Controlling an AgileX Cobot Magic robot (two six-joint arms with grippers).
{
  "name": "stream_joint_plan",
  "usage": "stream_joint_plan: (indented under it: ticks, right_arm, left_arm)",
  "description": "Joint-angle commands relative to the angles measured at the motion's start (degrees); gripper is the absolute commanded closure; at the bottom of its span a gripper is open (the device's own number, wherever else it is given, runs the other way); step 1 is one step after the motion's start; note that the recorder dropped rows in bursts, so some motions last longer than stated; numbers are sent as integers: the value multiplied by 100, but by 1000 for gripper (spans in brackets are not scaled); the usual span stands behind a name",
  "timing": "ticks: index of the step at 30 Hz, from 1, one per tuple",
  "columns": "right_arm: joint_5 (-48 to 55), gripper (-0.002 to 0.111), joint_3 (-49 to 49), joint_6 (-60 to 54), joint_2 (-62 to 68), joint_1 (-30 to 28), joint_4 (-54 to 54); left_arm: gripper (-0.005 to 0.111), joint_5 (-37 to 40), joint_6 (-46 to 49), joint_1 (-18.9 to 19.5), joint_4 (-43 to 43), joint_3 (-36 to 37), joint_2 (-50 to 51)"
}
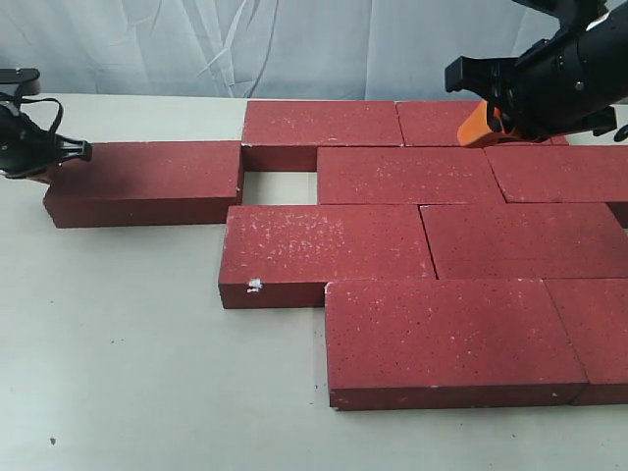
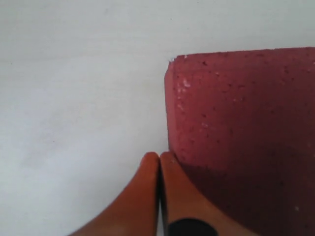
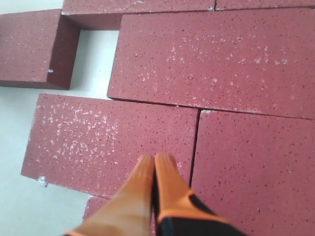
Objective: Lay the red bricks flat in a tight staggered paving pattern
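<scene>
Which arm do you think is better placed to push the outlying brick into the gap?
Left: the left gripper, shut, sits at that brick's outer end; right gripper is over laid bricks.

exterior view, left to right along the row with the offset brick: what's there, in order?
Left gripper → offset dark-red rectangular paver brick → bare white table gap → second-row dark-red brick → right-hand neighbour brick, cut off by the frame edge.
</scene>
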Motion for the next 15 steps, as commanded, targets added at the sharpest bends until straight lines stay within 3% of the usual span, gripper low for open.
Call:
stream_joint_plan:
  ticks: [1, 6, 8, 15]
  right_arm:
    - [-62, 109, 24, -51, -52, -25, 7]
    - [-62, 109, 24, -71, -52, -25, 8]
    - [-78, 109, 24, -73, -52, -25, 20]
    - [-77, 109, 24, -73, -52, -3, 44]
  left_arm:
    - [107, -239, 36, -37, 276, -25, -45]
    - [107, -311, 36, -16, 131, -260, -472]
    - [107, -137, 61, -16, -372, -352, -546]
    - [107, 40, 88, -913, -790, -424, -546]
